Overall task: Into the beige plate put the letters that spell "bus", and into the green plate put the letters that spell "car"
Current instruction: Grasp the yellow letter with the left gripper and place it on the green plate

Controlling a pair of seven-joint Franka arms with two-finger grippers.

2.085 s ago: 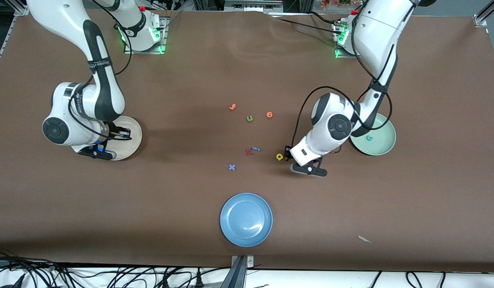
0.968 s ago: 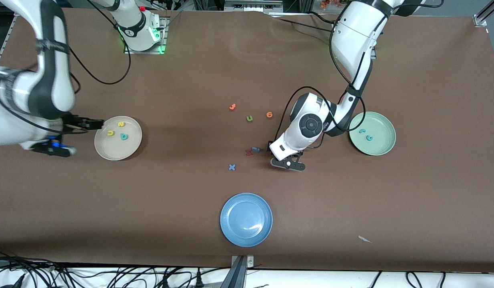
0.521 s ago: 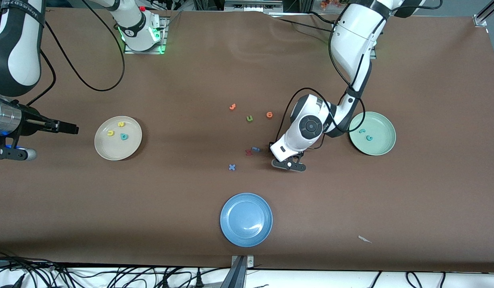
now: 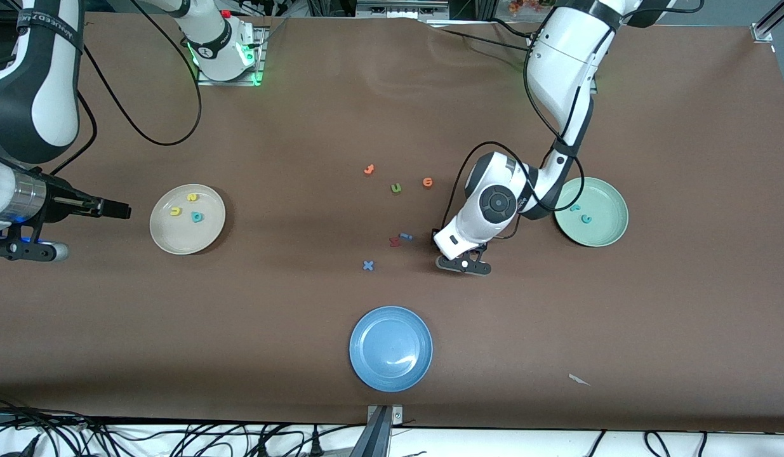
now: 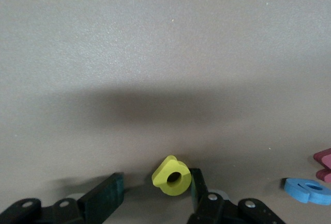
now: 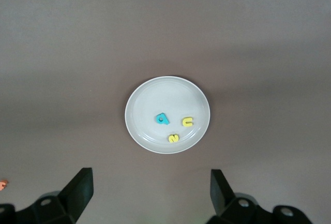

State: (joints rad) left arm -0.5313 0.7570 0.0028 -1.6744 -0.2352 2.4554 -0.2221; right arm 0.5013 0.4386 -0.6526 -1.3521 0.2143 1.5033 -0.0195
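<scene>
The beige plate [image 4: 176, 244] holds a yellow "u" [image 4: 176, 211], a yellow "s" [image 4: 192, 197] and a teal "b" [image 4: 197, 217]; the right wrist view shows the same plate [image 6: 139, 100] from above. My right gripper [image 4: 115, 208] hangs open and empty over the table beside that plate, toward the right arm's end. Two teal letters [image 4: 575, 207] [image 4: 585, 219] lie in the green plate [image 4: 604, 236]. My left gripper [image 5: 157, 181] is low at the table's middle. The yellow "a" [image 5: 172, 176] leans tilted against one finger [image 5: 196, 180], and the other finger stands apart. The front view hides this letter under the hand.
Next to the left hand lie a red letter [image 4: 395, 242], a blue letter with a hole and a blue "x" [image 4: 367, 265]. Farther from the camera are two orange letters [image 4: 369, 169] [image 4: 428, 182] and an olive "u" [image 4: 396, 188]. A blue plate [image 4: 390, 348] sits near the front edge.
The right arm has drawn back off the beige plate toward its end of the table, uncovering the three letters. The left hand slid over the yellow "a", then shifted slightly toward the green plate.
</scene>
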